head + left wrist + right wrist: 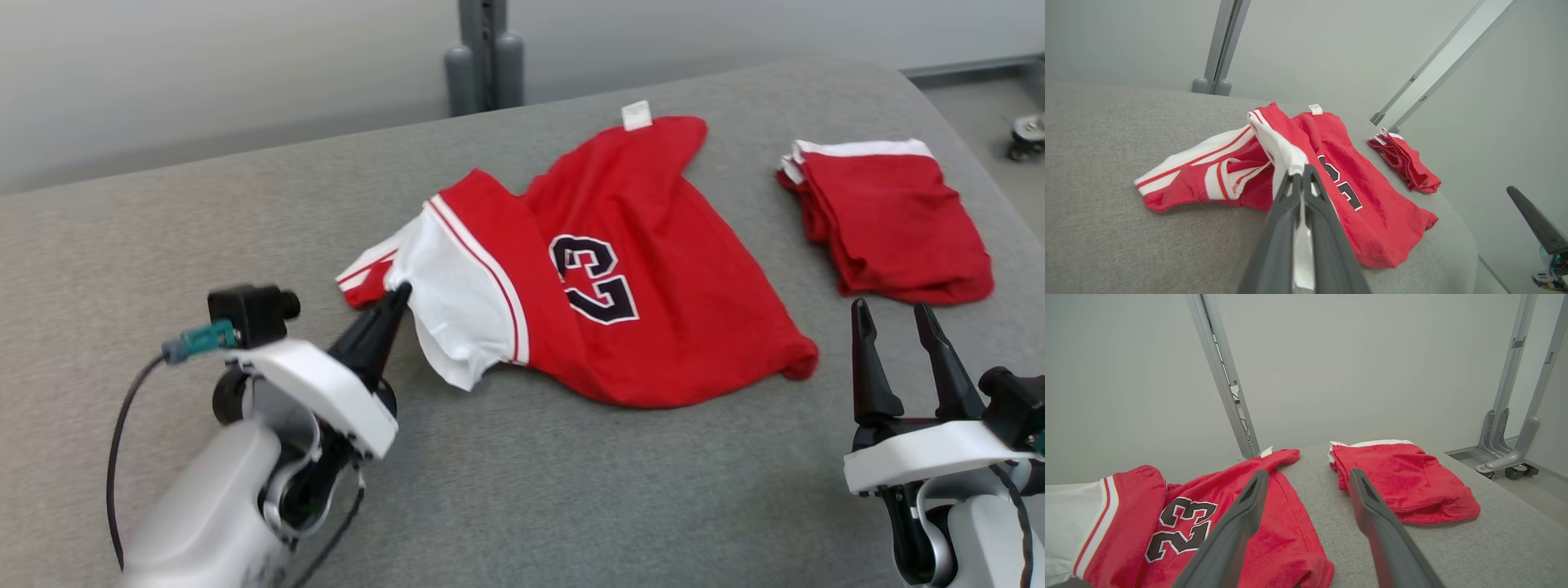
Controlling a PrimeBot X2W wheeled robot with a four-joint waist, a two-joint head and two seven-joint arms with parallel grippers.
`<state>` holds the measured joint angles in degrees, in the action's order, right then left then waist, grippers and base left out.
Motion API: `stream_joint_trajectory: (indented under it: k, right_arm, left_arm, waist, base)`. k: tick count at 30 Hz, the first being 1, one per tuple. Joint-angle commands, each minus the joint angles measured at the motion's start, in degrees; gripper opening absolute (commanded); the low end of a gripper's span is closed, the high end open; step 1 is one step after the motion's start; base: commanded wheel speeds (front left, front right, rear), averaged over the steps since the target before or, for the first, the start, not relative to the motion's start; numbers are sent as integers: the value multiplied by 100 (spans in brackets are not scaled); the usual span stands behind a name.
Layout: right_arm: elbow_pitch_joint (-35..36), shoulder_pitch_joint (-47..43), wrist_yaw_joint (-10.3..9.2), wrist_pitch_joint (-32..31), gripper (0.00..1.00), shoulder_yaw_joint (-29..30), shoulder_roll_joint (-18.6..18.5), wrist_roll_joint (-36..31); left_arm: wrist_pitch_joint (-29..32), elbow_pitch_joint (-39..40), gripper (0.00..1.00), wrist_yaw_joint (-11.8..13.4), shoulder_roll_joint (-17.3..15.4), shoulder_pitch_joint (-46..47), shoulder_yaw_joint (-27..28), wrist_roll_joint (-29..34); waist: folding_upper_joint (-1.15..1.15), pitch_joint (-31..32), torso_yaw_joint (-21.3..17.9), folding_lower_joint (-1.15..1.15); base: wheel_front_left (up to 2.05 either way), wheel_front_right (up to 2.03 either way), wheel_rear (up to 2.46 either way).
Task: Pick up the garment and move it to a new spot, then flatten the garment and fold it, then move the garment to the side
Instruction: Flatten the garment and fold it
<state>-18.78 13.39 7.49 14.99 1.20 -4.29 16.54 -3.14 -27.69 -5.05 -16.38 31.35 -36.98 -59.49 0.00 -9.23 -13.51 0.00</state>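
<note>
**Left claw** (397, 294): fingers together, clamped on the white edge panel of the red number 23 jersey (694, 269), at the jersey's 9 o'clock side. In the left wrist view the white cloth is pinched between the fingers and rises clear of the grey tabletop (522, 490). A red and white striped part lies slack beneath it.

**Right claw** (890, 312): fingers apart, holding nothing. It hovers at 4 o'clock from the jersey, near its lower red corner.

**Jersey:** lies at the tabletop's centre, not flat. The white-trimmed part is doubled over the red body. The number reads sideways in the head view, and a white label (636, 115) sits at the 12 o'clock edge. A folded red garment (890, 220) lies apart at 3 o'clock.

**Assessment:** the step in hand appears to be flattening, with one edge held. The next move, in my judgement, is to draw the white panel outward toward 9 o'clock to open the overlap. The right claw would take the 4 o'clock corner for counter-tension.

**Risk:** a one-sided pull may drag the whole jersey.
</note>
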Motion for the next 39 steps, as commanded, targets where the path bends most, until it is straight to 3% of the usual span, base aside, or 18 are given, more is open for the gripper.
stream_joint_trajectory:
  k: [1, 13, 21, 34, 35, 36, 37, 38, 39]
  right_arm:
    - [-14, -61, 1, 27, 100, -8, -63, -66]
    - [-166, -100, 1, 27, 100, 117, -212, -74]
    - [-223, -130, 1, -69, 100, 245, -295, -108]
    - [-142, -179, 1, -241, 100, 295, -395, -137]
    - [-130, -179, 1, -244, 100, 295, -403, -138]
    - [-120, -178, 1, -264, 100, 299, -410, -144]
    - [-106, -174, 1, -284, 100, 300, -409, -150]
    - [-95, -173, 1, -300, 100, 299, -410, -155]
    - [-87, -176, 1, -307, 100, 299, -410, -161]
  left_arm:
    - [-29, 228, 0, 90, -84, -213, 6, 6]
    - [314, 3040, 0, 1352, -848, -1828, -13, -47]
    - [344, 3630, 0, 1877, -1112, -2751, 87, -314]
    - [583, 3036, 0, 1698, -879, -3105, -345, -500]
    - [607, 2987, 4, 1684, -876, -3092, -368, -511]
    - [635, 2930, 28, 1686, -882, -3087, -373, -504]
    - [632, 2876, 83, 1704, -882, -3083, -367, -506]
    - [605, 2832, 100, 1724, -891, -3061, -349, -483]
    - [561, 2803, 100, 1747, -910, -3029, -313, -455]
  waist:
    - [0, 113, 201, 0]
    - [0, 366, 1031, 0]
    - [0, 342, 1377, 0]
    - [0, 339, 1470, 0]
    - [0, 340, 1470, 0]
    - [0, 343, 1469, 0]
    - [0, 346, 1468, 0]
    - [0, 348, 1466, 0]
    - [0, 353, 1462, 0]
  base:
    - [0, 0, 0]
    - [0, 0, 0]
    - [0, 0, 0]
    - [0, 0, 0]
    - [0, 0, 0]
    - [0, 0, 0]
    - [0, 0, 0]
    - [0, 0, 0]
    - [0, 0, 0]
